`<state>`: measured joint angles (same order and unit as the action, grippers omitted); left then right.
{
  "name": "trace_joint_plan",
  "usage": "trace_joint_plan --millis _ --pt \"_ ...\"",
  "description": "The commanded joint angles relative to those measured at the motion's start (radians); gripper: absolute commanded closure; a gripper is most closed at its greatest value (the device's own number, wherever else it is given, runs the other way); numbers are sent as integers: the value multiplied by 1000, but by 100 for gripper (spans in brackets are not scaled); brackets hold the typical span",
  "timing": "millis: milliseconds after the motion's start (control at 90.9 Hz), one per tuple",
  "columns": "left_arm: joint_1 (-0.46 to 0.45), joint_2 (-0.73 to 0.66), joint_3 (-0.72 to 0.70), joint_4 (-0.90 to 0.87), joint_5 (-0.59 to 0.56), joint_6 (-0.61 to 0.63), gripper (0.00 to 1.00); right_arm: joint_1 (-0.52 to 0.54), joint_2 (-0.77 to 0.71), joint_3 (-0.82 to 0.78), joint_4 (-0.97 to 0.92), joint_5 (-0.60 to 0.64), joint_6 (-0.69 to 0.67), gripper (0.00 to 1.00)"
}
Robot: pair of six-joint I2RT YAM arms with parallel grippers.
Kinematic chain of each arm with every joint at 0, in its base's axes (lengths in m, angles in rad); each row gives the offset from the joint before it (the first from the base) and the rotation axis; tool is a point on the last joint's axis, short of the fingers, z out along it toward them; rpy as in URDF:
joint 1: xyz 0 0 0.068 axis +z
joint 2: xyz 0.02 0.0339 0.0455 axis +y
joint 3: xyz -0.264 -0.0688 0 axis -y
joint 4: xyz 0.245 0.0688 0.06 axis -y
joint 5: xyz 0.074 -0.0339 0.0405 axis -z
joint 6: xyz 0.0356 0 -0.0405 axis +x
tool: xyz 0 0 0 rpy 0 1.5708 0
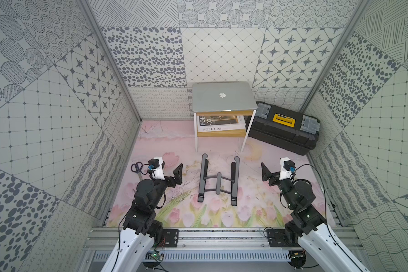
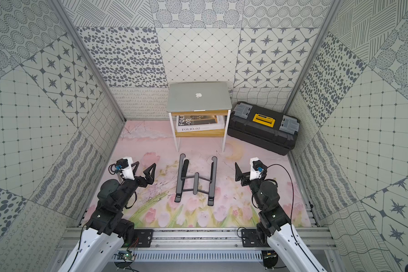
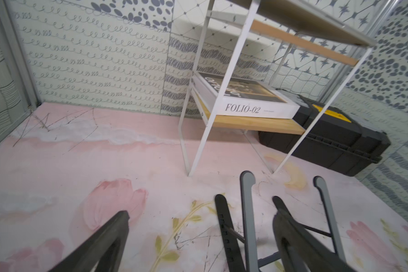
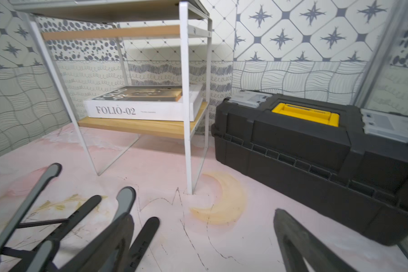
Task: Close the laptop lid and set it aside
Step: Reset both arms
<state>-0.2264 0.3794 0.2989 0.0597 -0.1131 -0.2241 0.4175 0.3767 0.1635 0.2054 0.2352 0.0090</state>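
Note:
The silver laptop (image 1: 210,101) lies on top of the white-framed shelf (image 1: 196,136) at the back, seen in both top views. Its lid (image 2: 198,103) is down flat, apple logo facing up. My left gripper (image 1: 169,168) hovers well above the mat, left of the dark folding stand (image 1: 218,181), open and empty. On the stand's right, my right gripper (image 1: 275,169) is also open and empty. In the left wrist view the left gripper (image 3: 201,213) frames mat and part of the stand; the right gripper (image 4: 203,215) does the same. Both are far from the laptop.
A white FOLIO-02 book (image 1: 219,123) lies on the shelf's lower board. A black toolbox (image 1: 283,131) with a yellow latch sits right of the shelf. Scissors (image 1: 137,168) lie by the left wall. Patterned walls enclose the floral mat.

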Motion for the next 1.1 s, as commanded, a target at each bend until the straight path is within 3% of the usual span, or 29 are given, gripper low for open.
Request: trace_joint_plan --millis 0,165,352,638,825,1090 --pt "0 14 -97 286 -244 61 1 -3 -48 -61 235 127 -40 3" --pt "0 49 -145 326 -329 99 1 -13 35 -117 323 227 -79 3" --pt "4 160 -214 461 -391 188 1 -74 204 -119 397 224 -69 3" --pt "57 571 -199 738 -301 223 1 -257 337 -147 503 108 68 3" --pt "122 792 -193 976 -219 205 1 -308 504 -128 675 41 43 3" --pt "157 852 -191 1018 -164 242 1 -325 834 -96 980 -61 20 3"
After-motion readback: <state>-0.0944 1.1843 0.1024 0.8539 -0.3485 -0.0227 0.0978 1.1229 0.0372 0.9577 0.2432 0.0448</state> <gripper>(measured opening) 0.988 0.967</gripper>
